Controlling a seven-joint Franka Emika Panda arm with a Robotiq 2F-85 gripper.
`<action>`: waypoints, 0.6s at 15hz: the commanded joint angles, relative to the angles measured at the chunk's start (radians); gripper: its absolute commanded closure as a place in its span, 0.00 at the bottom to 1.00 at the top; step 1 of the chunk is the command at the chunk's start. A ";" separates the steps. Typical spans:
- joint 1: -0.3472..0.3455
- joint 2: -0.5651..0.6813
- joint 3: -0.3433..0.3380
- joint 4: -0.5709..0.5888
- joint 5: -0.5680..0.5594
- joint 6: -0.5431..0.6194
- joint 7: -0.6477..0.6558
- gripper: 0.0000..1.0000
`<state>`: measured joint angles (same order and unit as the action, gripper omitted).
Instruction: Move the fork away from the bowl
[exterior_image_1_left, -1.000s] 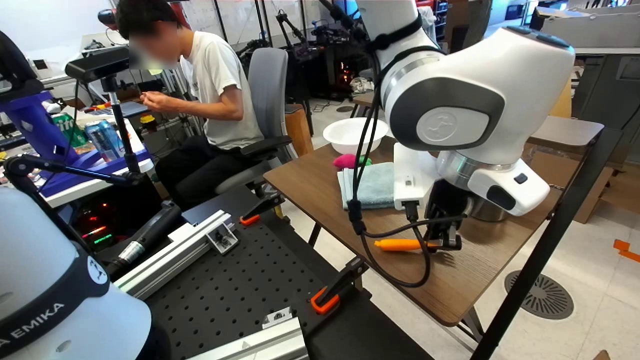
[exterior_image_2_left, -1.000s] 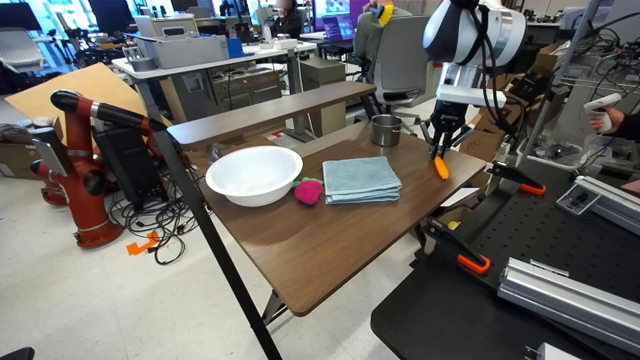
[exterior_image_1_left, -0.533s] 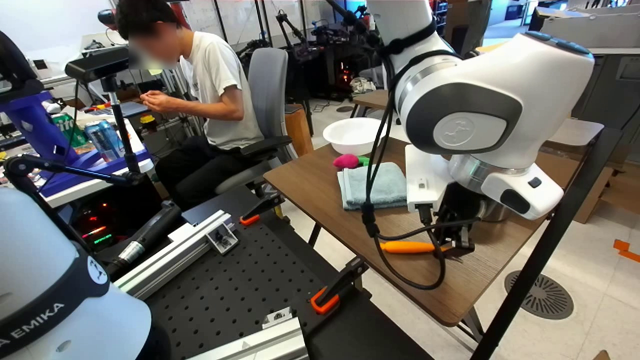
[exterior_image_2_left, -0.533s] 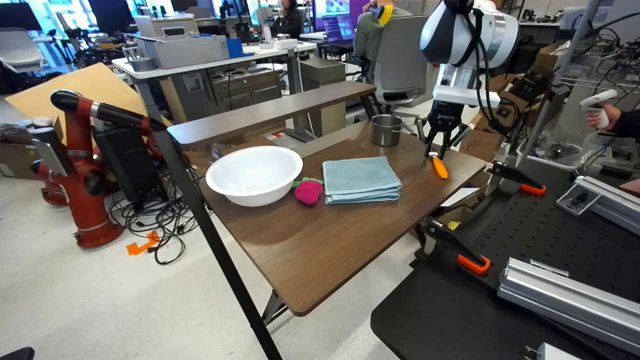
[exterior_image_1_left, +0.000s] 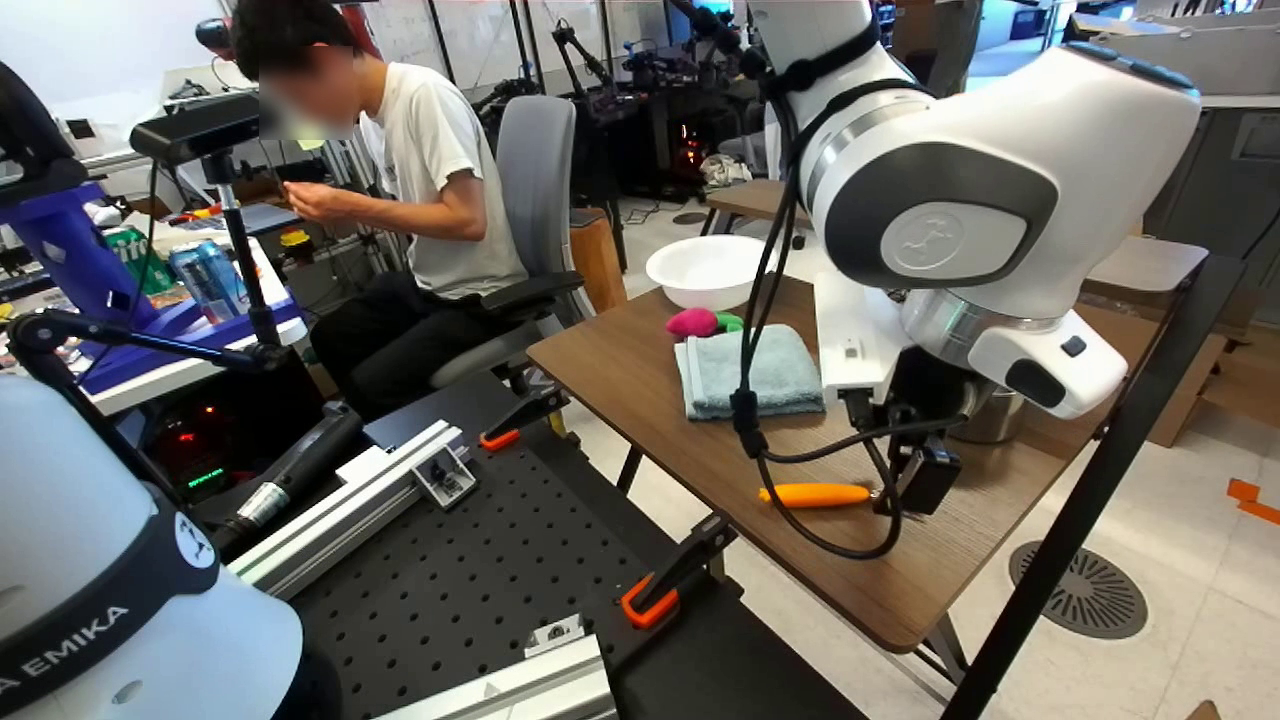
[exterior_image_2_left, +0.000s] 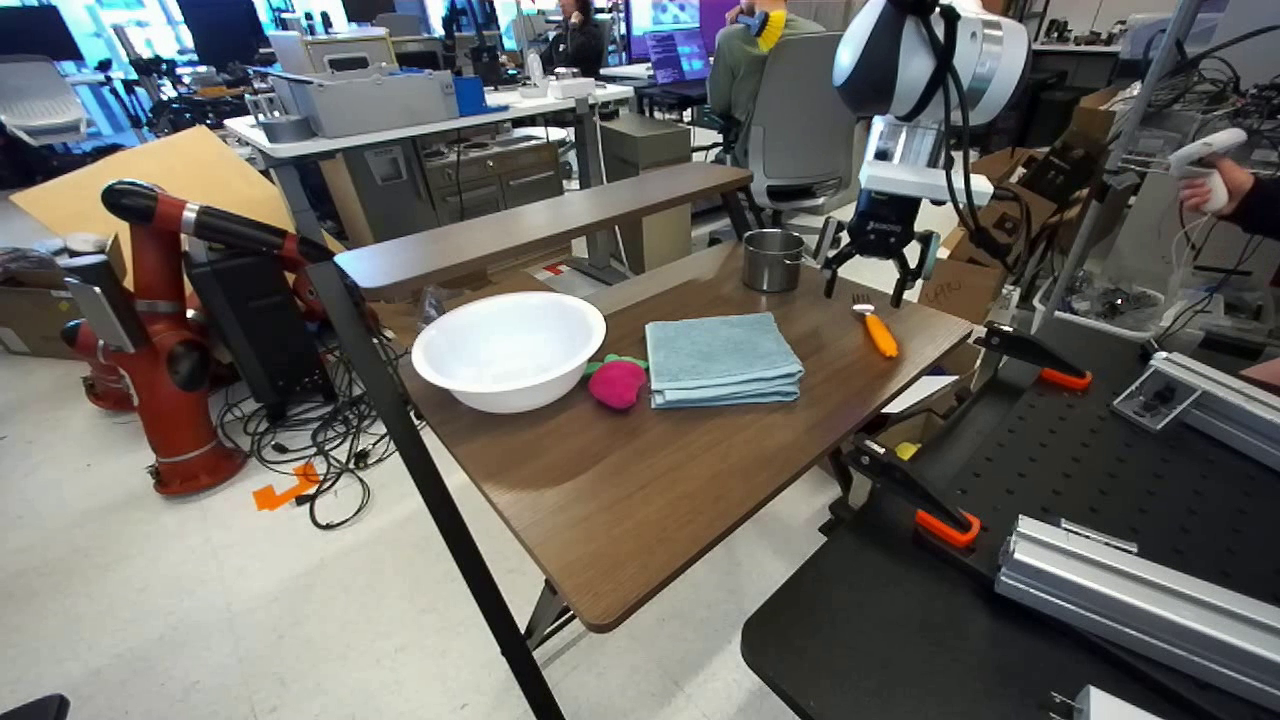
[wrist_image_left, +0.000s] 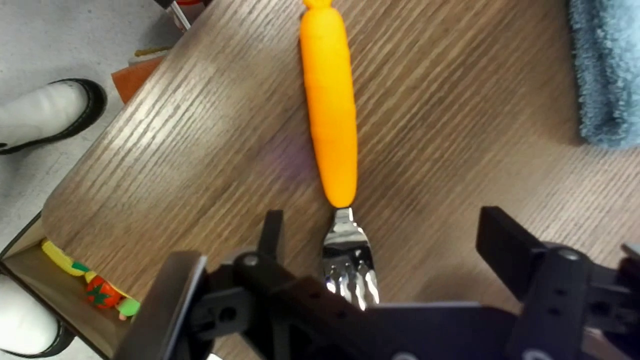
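The fork (wrist_image_left: 332, 110) lies on the wooden table, its orange handle and silver head both showing in the wrist view. My gripper (wrist_image_left: 380, 225) is open above it, the head between the spread fingers and nearer one of them, with nothing gripped. Its tine ends are partly covered by the gripper body. In an exterior view the fork (exterior_image_2_left: 878, 332) rests near the table's corner, just below the open gripper (exterior_image_2_left: 863, 293). Far from it, across the table, stands the white bowl (exterior_image_2_left: 508, 350); both exterior views show the bowl (exterior_image_1_left: 705, 272).
A folded blue towel (exterior_image_2_left: 722, 360) lies between fork and bowl, with a pink plush fruit (exterior_image_2_left: 616, 384) beside the bowl. The metal cup (exterior_image_2_left: 772, 260) stands close to the gripper. Clamps (exterior_image_1_left: 650, 600) grip the neighbouring black bench. Cables hang from the arm.
The fingers, close together at the fork's head a second ago, have spread apart and let it go. The gripper has risen a little. The fork shifted slightly at first, then stayed put.
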<state>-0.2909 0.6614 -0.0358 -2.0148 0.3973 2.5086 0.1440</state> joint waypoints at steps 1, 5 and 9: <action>-0.007 -0.095 0.007 -0.054 0.019 -0.044 -0.052 0.00; 0.016 -0.122 -0.013 -0.048 0.010 -0.030 -0.037 0.00; 0.017 -0.098 -0.015 -0.046 0.008 -0.027 -0.036 0.00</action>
<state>-0.2856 0.5627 -0.0385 -2.0633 0.3972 2.4864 0.1129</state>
